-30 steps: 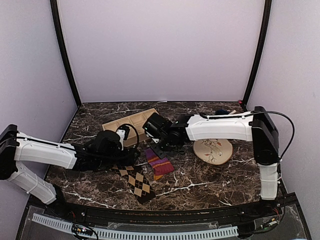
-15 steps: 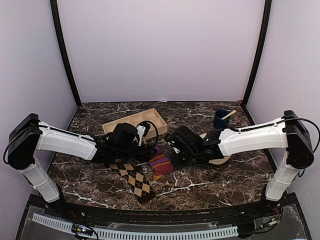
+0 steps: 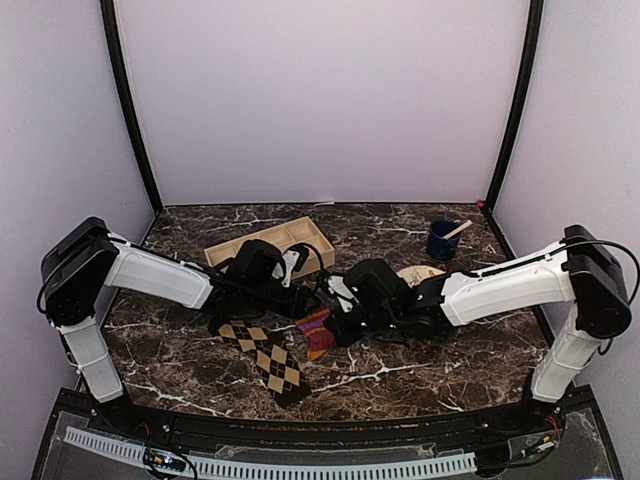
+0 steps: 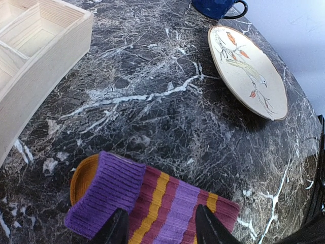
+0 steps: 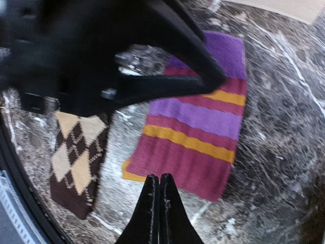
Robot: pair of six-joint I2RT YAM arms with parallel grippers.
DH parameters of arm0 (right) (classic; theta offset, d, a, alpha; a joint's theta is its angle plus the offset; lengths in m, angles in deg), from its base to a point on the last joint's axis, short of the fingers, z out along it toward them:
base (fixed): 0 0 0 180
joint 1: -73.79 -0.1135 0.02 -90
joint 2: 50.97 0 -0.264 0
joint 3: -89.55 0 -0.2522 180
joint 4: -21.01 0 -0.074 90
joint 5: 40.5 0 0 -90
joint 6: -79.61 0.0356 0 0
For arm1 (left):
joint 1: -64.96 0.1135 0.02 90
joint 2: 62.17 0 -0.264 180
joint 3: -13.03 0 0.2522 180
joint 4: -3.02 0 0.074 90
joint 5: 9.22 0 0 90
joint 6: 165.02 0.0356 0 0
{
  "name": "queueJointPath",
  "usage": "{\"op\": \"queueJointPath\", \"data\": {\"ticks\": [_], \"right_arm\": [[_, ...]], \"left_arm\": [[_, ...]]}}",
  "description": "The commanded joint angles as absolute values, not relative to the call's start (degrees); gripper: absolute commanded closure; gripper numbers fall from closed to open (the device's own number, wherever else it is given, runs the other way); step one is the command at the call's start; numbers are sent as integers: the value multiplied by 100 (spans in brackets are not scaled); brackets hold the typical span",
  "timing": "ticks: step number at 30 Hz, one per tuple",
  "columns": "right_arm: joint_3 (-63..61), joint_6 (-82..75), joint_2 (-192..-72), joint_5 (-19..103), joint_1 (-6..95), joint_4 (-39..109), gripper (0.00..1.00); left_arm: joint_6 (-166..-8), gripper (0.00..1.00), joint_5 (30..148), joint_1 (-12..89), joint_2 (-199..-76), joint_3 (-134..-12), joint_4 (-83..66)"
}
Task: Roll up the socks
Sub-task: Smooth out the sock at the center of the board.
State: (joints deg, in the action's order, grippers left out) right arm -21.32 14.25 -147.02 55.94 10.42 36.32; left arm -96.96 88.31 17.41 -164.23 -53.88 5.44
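Observation:
A striped sock in purple, maroon and yellow lies flat on the marble table, seen close in the left wrist view and the right wrist view. A brown and tan argyle sock lies to its left. My left gripper hovers over the striped sock's far end, jaws apart, both fingers over the sock, spaced along its length. My right gripper is shut with nothing between its fingers, its tips just over the sock's near maroon edge.
A wooden compartment tray stands behind the left arm. A painted plate lies behind the right arm, mostly hidden from above. A blue mug with a stick in it stands at the back right.
The right arm moved a little toward the near end of the striped sock, and its jaws closed. The left arm reached right over the same sock, and its jaws narrowed a little.

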Motion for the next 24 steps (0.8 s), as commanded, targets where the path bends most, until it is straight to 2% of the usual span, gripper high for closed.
{"op": "queueJointPath", "data": {"ticks": [1,24], "right_arm": [[-2158,1554,-14862,5066,1003,2924,100],[-2413,1890,-15785,4586,1007,2129,100]], "left_arm": [[-9790,53,9210,1823,-16570,-5529,597],[-10050,55,9353,2022,-17296,-5967,-227]]}}
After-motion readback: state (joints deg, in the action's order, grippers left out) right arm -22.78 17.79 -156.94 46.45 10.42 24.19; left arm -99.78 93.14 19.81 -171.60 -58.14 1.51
